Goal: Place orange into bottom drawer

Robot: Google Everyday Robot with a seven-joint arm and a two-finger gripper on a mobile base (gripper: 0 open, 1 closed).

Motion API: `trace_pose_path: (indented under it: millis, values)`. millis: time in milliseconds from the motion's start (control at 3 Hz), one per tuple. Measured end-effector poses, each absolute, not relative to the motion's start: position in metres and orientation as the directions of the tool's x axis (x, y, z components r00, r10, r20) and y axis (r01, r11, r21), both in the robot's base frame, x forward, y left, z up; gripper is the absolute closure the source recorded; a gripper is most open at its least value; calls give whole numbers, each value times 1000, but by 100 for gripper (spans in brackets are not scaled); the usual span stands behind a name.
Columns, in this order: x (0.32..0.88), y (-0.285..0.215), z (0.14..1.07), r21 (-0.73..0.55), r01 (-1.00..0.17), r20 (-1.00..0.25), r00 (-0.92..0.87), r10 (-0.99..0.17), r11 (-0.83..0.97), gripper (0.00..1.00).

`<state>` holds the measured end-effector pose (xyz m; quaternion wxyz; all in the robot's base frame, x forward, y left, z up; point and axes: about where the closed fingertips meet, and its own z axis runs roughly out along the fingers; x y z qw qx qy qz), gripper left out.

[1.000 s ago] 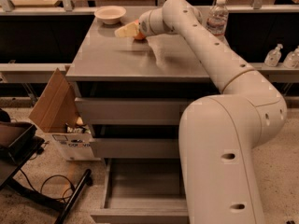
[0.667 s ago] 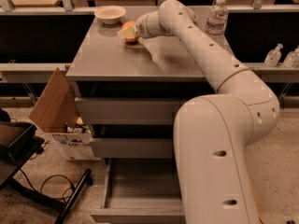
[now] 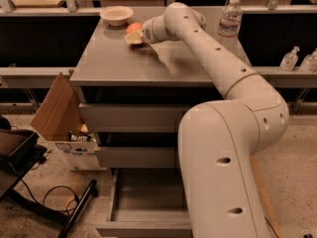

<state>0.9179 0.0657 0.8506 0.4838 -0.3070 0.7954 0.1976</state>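
Gripper (image 3: pixel 134 35) sits at the far left part of the grey cabinet top (image 3: pixel 114 61), right against the orange (image 3: pixel 132 27), which shows just above and behind it; whether the tool is clamped on the fruit or merely beside it cannot be told. Its cream arm (image 3: pixel 218 58) stretches back across the top from the right and bends down into a thick segment that fills the lower right of the view. A cream bowl (image 3: pixel 116 15) stands near the orange, toward the back left corner, apart from it. A clear water bottle (image 3: pixel 229 19) stands upright at the back right. Below, the two upper drawers (image 3: pixel 130 117) are shut, and the bottom drawer (image 3: pixel 143 197) is pulled out, its tray bare. An open cardboard box (image 3: pixel 55 108) leans by the cabinet's left side.
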Motion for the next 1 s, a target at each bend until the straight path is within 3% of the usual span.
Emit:
trace_pose_path:
  millis: [333, 1000]
  values:
    - [918, 68, 848, 19, -682, -890, -345, -299, 731, 100]
    - [908, 65, 854, 9, -677, -889, -342, -304, 736, 100]
